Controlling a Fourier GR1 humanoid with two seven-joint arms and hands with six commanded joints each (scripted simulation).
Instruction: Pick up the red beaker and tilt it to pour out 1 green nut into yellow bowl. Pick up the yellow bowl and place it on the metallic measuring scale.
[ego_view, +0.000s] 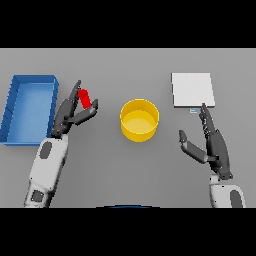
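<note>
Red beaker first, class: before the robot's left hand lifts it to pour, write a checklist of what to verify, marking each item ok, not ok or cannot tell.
1. Left hand at the small red beaker: ok, fingers and thumb either side of it.
2. Firm grip closed on the beaker: cannot tell.
3. Green nut inside the beaker: cannot tell, none visible.
4. Round yellow bowl upright and open-topped, right of the beaker: ok.
5. Flat pale metallic measuring scale free on top: ok.
6. Right hand away from the bowl, fingers straight: ok.
7. Blue rectangular tray apart from the beaker: ok.
</note>
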